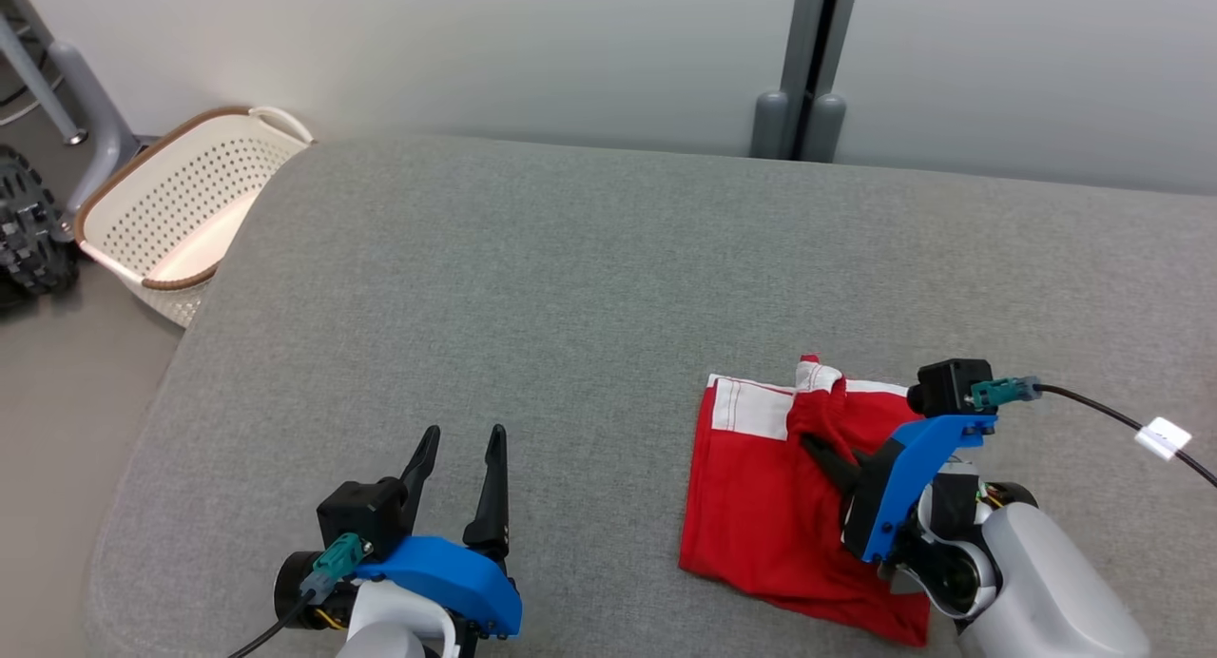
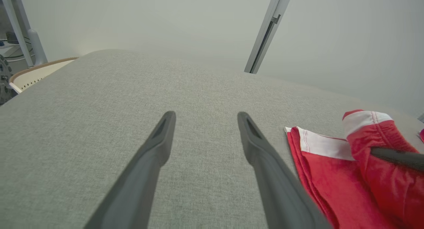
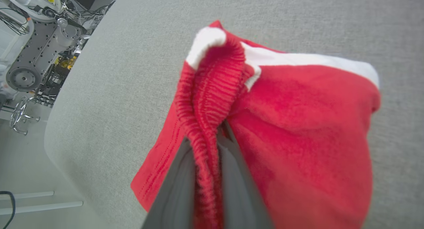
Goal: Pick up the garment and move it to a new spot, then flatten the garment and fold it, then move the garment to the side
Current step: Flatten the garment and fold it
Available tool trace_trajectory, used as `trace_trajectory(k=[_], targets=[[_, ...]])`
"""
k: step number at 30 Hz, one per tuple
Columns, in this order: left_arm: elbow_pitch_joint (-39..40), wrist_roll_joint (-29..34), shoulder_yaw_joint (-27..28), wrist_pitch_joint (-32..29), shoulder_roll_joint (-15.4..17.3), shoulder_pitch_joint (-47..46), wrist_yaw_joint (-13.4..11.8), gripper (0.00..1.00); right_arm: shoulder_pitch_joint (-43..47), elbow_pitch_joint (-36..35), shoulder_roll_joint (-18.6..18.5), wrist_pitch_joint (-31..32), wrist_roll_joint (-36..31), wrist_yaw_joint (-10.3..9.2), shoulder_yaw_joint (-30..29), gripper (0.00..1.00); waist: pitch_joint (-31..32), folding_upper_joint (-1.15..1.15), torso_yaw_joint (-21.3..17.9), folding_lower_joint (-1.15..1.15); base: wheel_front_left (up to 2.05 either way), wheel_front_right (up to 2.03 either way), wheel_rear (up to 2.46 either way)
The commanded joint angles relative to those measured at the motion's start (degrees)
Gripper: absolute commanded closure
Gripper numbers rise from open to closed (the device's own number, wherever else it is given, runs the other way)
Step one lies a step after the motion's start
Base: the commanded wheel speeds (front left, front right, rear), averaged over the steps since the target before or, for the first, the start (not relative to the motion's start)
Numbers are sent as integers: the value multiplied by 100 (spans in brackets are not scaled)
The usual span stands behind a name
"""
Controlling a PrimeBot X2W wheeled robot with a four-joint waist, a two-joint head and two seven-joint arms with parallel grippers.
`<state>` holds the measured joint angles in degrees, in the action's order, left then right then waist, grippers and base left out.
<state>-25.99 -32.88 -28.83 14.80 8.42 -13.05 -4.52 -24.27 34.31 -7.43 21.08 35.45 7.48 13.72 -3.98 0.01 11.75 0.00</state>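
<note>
The garment (image 1: 761, 506) is red with white bands and lies folded on the grey padded table (image 1: 570, 287), at the front right. My right gripper (image 1: 825, 456) is shut on a ribbed red fold of the garment (image 3: 212, 100), which bunches up between its two fingers (image 3: 172, 189). That pinched fold stands a little above the flat part. My left gripper (image 1: 461, 449) hovers open at the front left, nothing between its fingers (image 2: 155, 146), well left of the garment (image 2: 334, 176).
A white perforated laundry basket (image 1: 171, 211) stands on the floor past the table's left edge. A grey post (image 1: 808, 59) rises against the wall behind the table. Bare grey surface stretches across the table's middle and back.
</note>
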Motion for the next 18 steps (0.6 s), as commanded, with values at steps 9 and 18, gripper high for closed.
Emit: trace_trajectory(k=[9, 18], targets=[[-81, 9, 46, 36, -70, -137, 28, 0, -428, 436, 316, -106, 17, 3, 139, 0, -71, -1, 73, 0, 0, 0, 0], [-99, 69, 64, 45, -101, -161, 90, 0, -483, 108, 377, -420, 225, 3, 313, 0, -20, -1, -180, 0, 0, 0, 0]])
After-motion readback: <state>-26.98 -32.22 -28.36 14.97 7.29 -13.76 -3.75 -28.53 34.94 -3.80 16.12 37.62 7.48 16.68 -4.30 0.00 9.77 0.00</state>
